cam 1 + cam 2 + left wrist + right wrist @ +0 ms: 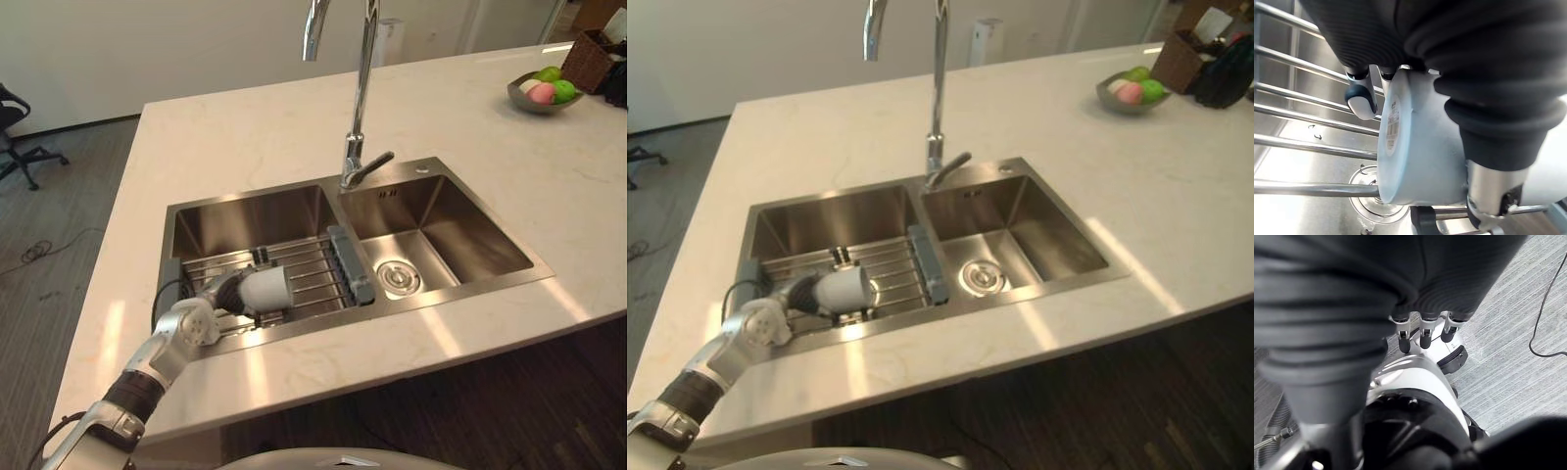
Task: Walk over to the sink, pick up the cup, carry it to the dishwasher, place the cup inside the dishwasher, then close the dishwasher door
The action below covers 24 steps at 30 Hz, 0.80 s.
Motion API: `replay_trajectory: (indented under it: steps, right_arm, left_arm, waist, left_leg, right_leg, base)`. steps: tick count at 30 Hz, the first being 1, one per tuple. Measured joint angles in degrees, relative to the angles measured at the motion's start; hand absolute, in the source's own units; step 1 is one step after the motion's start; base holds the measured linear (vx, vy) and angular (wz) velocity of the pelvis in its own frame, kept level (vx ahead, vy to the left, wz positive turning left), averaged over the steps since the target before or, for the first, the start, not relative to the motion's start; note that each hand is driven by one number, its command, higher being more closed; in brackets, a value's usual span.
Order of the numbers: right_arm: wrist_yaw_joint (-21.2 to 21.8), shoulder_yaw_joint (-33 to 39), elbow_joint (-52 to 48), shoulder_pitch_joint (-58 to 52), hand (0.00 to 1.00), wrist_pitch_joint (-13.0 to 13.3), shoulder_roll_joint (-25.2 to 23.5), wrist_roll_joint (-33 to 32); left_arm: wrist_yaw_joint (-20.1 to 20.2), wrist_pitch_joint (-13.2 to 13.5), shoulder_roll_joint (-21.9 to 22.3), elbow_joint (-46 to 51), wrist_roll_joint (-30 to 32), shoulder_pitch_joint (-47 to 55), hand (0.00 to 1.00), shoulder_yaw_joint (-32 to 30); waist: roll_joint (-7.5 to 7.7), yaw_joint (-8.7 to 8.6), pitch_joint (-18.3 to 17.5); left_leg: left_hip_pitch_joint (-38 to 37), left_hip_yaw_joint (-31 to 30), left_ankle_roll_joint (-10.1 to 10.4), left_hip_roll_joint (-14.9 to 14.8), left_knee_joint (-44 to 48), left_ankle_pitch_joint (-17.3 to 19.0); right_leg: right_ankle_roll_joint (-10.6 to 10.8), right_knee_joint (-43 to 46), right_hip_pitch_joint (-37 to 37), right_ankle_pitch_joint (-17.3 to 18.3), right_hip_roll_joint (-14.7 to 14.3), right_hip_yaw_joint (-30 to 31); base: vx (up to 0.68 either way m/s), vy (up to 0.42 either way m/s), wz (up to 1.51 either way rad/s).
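Cup [265, 289] lies sideways on rack [315, 262], sink's [245, 213] left basin; left hand [223, 292] wraps its body, likely for lift. Right hand [1424, 339] idle.

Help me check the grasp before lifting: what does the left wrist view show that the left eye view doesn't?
Left wrist view: the base of the cup with its label, a fingertip beside it, the thumb opposite. Left eye view: the faucet, the drain in the right basin, the fruit bowl on the countertop. Both: the left hand round the white cup, lying sideways on the rack in the left basin.
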<state>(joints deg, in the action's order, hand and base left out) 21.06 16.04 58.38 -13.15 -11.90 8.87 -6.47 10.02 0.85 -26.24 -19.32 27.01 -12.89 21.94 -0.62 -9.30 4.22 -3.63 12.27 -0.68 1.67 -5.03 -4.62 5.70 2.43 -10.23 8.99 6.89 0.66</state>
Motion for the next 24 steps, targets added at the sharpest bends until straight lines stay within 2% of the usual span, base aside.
replay_trajectory:
  steps: [2, 6, 11, 14, 18, 20, 24]
  right_arm:
    - [-0.16, 0.0, 0.0, -0.04, 0.0, 0.45, -0.34, -0.14]
    - [-0.59, -0.01, 0.0, -0.16, 0.0, 0.44, -1.36, -0.42]
    - [-1.57, -0.03, -0.07, -0.29, 0.0, 0.44, -1.86, -1.02]
    - [-1.89, -0.02, -0.17, -0.49, 0.0, 0.47, -2.01, -1.32]
    - [-2.85, -0.01, -1.18, -1.33, 0.0, 0.5, -2.6, -3.27]
    - [-2.95, -0.01, -1.22, -1.52, 0.0, 0.71, -2.67, -3.64]
    - [-3.13, 0.0, -1.22, -2.04, 0.0, 0.92, -2.77, -4.62]
  left_arm:
    - [0.1, 0.41, 0.46, 0.24, -7.5, 0.91, 1.0, -2.13]
    - [-0.75, 1.32, 2.07, 2.27, -17.08, 3.02, 1.0, -5.1]
    - [-2.31, 3.24, 4.93, 8.07, -24.63, 6.57, 1.0, -6.38]
    - [-2.73, 4.31, 6.81, 12.77, -29.27, 8.25, 1.0, -9.37]
    - [-5.21, 5.07, 9.0, 20.93, -35.93, 8.89, 1.0, -15.68]
    - [-8.16, 7.65, 9.52, 26.51, -39.05, 10.2, 1.0, -19.33]
    - [-10.12, 9.6, 9.74, 30.44, -44.4, 10.44, 1.0, -22.24]
  waist:
    - [0.19, 0.01, 0.06]
    - [0.92, 0.1, 0.27]
    - [1.87, 1.47, 0.88]
    - [1.9, 1.75, 0.98]
    - [1.79, 2.79, 1.11]
    - [1.85, 3.03, 1.25]
    - [1.96, 3.91, 1.61]
  left_leg:
    - [-0.11, 0.0, -0.03, 0.02, 0.0, 0.08]
    - [-0.62, -0.72, 0.04, 0.05, 0.0, 0.21]
    - [-0.62, -0.93, 0.11, 0.1, 0.0, 0.27]
    - [-0.66, -1.42, 0.12, 0.28, 0.0, 0.28]
    - [-0.74, -1.46, 0.13, 0.29, 0.0, 0.29]
    - [-0.9, -1.54, 0.13, 0.32, -0.01, 0.29]
    - [-1.33, -1.73, 0.24, 0.38, -0.01, 0.36]
  right_leg:
    - [0.02, -0.03, -0.15, -0.02, 0.02, -0.14]
    - [0.02, -0.1, -1.19, -0.02, 0.06, -1.55]
    - [0.02, -0.19, -1.36, -0.02, 0.14, -1.79]
    - [0.02, -0.37, -1.77, -0.01, 0.3, -2.41]
    - [0.02, -0.33, -1.89, -0.01, 0.35, -2.57]
    - [0.02, -0.31, -2.11, -0.01, 0.46, -2.75]
    - [0.05, -0.62, -2.68, 0.04, 0.64, -3.05]
  base:
    - [0.04, -0.003, 0.0]
    - [0.03, -0.015, 0.08]
    - [0.0, -0.001, 0.02]
    - [-0.01, 0.003, 0.08]
    - [0.0, 0.0, 0.0]
    - [0.0, 0.0, 0.0]
    - [-0.01, 0.001, 0.03]
